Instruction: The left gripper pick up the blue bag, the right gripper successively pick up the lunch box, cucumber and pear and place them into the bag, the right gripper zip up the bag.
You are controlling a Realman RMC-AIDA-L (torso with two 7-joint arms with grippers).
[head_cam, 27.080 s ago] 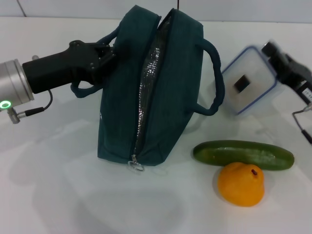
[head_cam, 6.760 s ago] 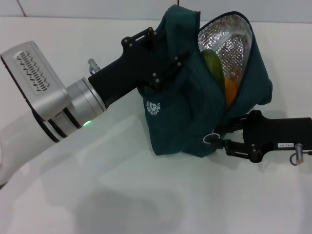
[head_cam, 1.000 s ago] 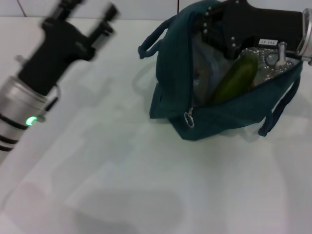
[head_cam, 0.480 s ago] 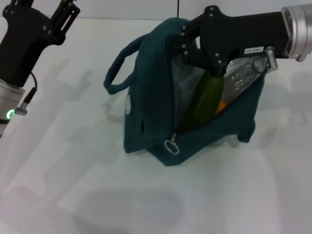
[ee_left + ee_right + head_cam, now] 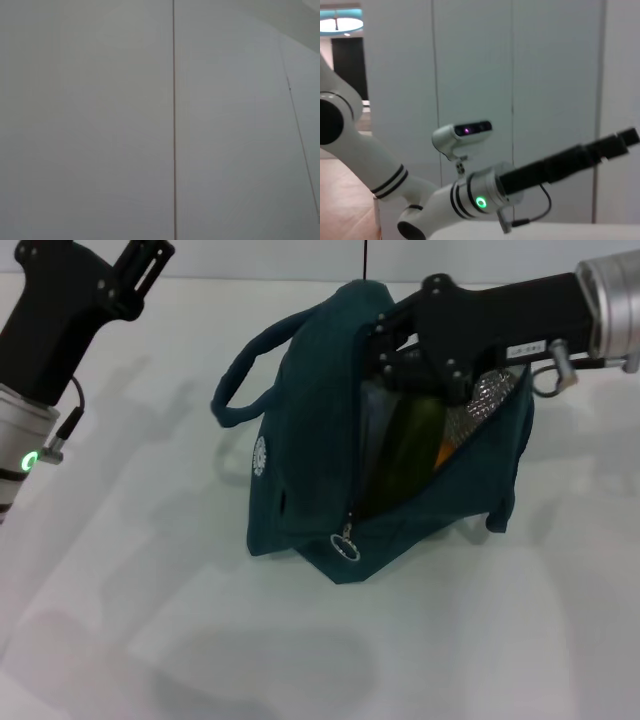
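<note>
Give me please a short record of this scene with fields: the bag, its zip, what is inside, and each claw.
bag: blue bag stands on the white table, mouth open
zip: not closed; ring pull hangs at the near end
inside: cucumber leaning upright, a bit of the orange pear beside it; lunch box cannot be made out clearly
right claw: right gripper at the far top edge of the bag opening; fingers hidden
left claw: left gripper raised at the far left, away from the bag, holding nothing, fingers apart
</note>
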